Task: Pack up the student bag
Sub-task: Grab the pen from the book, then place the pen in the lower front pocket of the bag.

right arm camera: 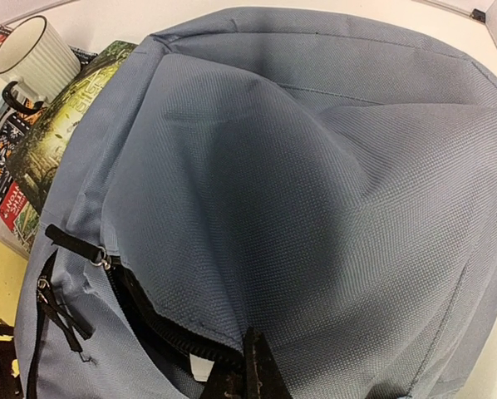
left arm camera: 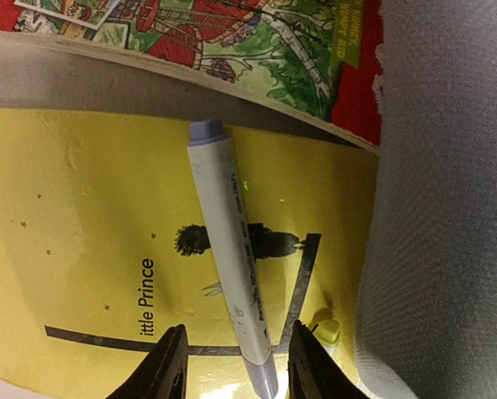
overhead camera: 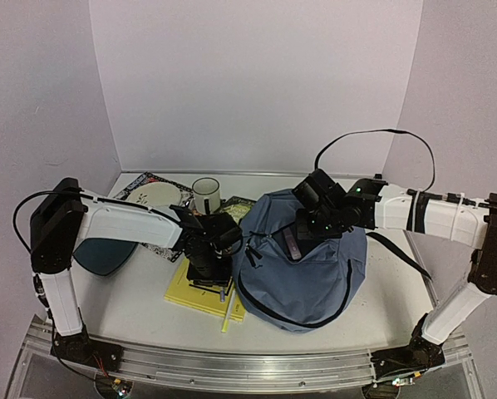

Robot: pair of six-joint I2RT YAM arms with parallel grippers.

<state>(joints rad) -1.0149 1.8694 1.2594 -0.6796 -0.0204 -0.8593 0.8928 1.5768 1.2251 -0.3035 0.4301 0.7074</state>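
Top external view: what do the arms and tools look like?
Both arms have white covers and black joints. The left arm has a black cable looping by its shoulder; the right arm has dark bands, green lights and a black cable arching overhead. The left tool and right tool are black.

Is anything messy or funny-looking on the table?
Nothing is spilled or broken. A white marker lies slanted across the yellow book, and the backpack sags with its zip open.

Yellow book (left arm camera: 82, 208) title beside the pen (left arm camera: 230, 258); right hand (right arm camera: 248, 372) mostly beyond its wrist view's lower edge.
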